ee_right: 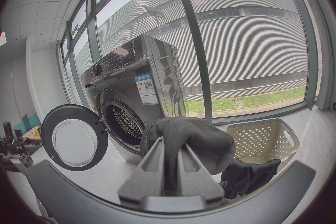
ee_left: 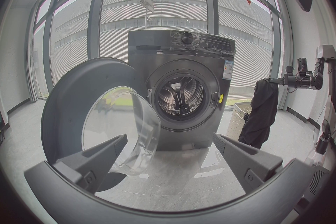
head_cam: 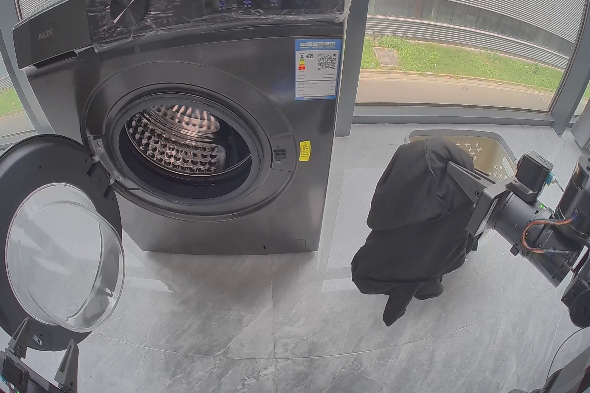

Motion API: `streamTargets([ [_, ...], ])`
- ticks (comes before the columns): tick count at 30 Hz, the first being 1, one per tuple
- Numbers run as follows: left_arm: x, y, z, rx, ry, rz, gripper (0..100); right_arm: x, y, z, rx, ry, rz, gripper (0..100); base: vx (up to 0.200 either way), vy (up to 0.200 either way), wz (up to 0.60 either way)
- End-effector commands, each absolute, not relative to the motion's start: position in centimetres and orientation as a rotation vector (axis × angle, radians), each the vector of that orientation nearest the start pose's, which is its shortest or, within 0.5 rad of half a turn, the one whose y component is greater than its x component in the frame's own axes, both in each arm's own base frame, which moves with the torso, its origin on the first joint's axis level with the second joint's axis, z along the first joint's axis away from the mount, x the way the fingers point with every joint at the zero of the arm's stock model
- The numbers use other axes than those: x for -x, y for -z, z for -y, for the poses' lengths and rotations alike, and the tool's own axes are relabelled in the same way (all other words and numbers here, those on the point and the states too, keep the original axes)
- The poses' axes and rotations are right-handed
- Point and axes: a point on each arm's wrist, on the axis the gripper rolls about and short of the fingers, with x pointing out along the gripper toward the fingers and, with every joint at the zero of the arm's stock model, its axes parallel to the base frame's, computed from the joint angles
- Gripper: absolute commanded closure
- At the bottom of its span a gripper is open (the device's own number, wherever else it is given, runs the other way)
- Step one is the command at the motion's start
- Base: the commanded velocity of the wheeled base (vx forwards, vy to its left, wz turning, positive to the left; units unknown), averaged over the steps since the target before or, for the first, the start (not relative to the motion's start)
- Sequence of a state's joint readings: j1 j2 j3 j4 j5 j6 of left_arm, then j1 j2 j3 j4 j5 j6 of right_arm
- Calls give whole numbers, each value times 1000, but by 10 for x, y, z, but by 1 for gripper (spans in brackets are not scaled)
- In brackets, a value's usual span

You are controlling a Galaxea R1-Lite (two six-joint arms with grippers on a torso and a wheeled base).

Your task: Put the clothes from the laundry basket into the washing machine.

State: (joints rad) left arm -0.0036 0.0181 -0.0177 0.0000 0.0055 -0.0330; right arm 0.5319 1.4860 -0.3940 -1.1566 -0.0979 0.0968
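A black garment [head_cam: 418, 222] hangs from my right gripper [head_cam: 458, 174], which is shut on its top fold, held in the air in front of the beige laundry basket [head_cam: 491, 150]. The cloth is pinched between the fingers [ee_right: 154, 168] and drapes down toward the floor [ee_right: 245, 174]. The grey washing machine [head_cam: 203, 105] stands to the left with its drum [head_cam: 184, 139] exposed and its round door [head_cam: 58, 253] swung wide. My left gripper [ee_left: 171, 160] is open low at the left, facing the door [ee_left: 101, 112] and the machine [ee_left: 182, 84].
The floor is pale marble tile [head_cam: 258, 314]. Tall windows [head_cam: 467, 13] run behind the machine and basket. The open door juts out over the floor left of the machine's front.
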Motion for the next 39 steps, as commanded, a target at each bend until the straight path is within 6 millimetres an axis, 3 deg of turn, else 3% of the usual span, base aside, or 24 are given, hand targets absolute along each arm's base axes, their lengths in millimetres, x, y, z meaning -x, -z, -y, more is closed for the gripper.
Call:
streamTargets([
  [1,23,-76,0,34,-3,-1,0,-195,-185,-112,-115,-437,41,100,0,200,0],
  [5,23,-76,0,35,-3,-1,0,-195,-185,-112,-115,-438,39,100,0,200,0],
  [15,23,-76,0,34,-3,0,0,-195,-185,-112,-115,-438,39,100,0,0,0],
  [21,23,-76,0,34,-3,-1,0,-195,-185,-112,-115,-438,39,100,-200,0,0],
  [33,23,-76,0,35,-3,-1,0,-194,-183,-112,-113,-438,30,100,0,0,0],
  [39,23,-76,0,35,-3,-1,0,-194,-182,-112,-112,-438,27,100,0,200,0],
])
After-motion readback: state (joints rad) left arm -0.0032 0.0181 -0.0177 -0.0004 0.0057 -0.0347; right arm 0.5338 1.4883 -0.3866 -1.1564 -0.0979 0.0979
